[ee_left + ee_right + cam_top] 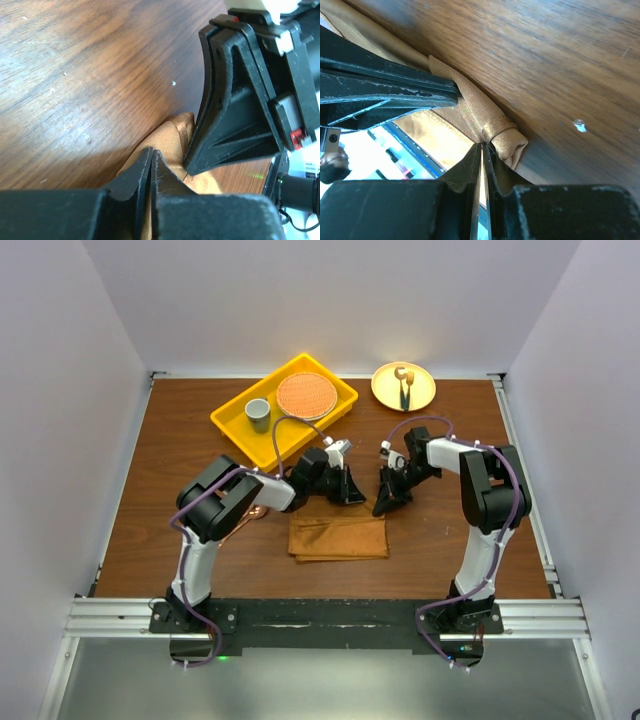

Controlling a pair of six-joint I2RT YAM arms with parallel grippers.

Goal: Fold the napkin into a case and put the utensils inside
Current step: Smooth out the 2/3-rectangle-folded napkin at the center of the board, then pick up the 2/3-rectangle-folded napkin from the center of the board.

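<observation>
We see both arms bent in over the table (180, 450), tips down, the two pincers close together and facing each other. The left pincer (151, 154) is closed: its fingers are pressed together w/ only a hairline btwn them. Rust-brown cloth shows in that line and around the tips, but it isn't nipping the napkin (338, 538). The right pincer (482, 148) is drawn in to a thin slit, w/ light showing thru lower down; its tips meet on a small rolled fold at the napkin's corner and pinch it. In the left wrist view the right pincer's broad black finger stands just beside the left tips, its point touching the same bunched cloth. The napkin lies folded into a wide oblong. Its far edge sits under both pincers' tips and the rest spreads from them toward the arm bases. Beyond the left pincer, well apart, is a yellow tray (235, 423) w/ a grey cup (258, 413) and a round woven orange mat (306, 395). Beyond the right pincer a yellow plate (382, 390) carries a dark-handled utensil (405, 395). A copper-coloured glint (257, 511) shows by the left arm's elbow, behind its pincer; too hidden to tell what it is.
</observation>
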